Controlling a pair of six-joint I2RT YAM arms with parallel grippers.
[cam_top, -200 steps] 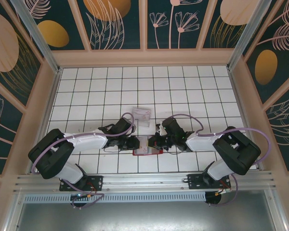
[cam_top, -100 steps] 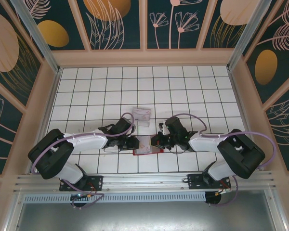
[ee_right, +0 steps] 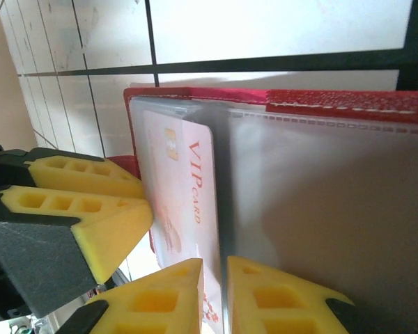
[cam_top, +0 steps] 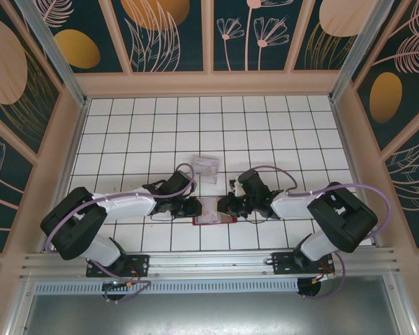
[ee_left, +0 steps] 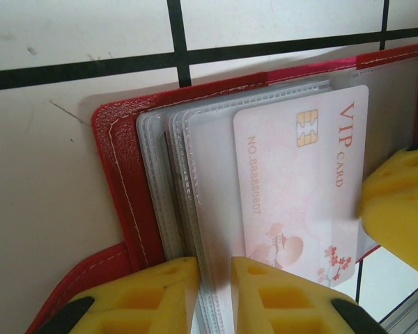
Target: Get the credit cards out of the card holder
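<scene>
Currently the card holder (cam_top: 214, 220) lies open on the tabletop (cam_top: 146, 139), at the middle of the near side, between the two tools. The left tool (ee_left: 212, 292) is part open around the edge of the clear sleeves (ee_left: 195, 181). The right tool (ee_right: 213, 278) is opening at the edge of the card (ee_left: 299, 188), which sits partly out of its sleeve. In both wrist views the card's long axis runs in line with the fingers (ee_right: 160, 292). A pull toward the right tool, away from the left tool, looks required.
</scene>
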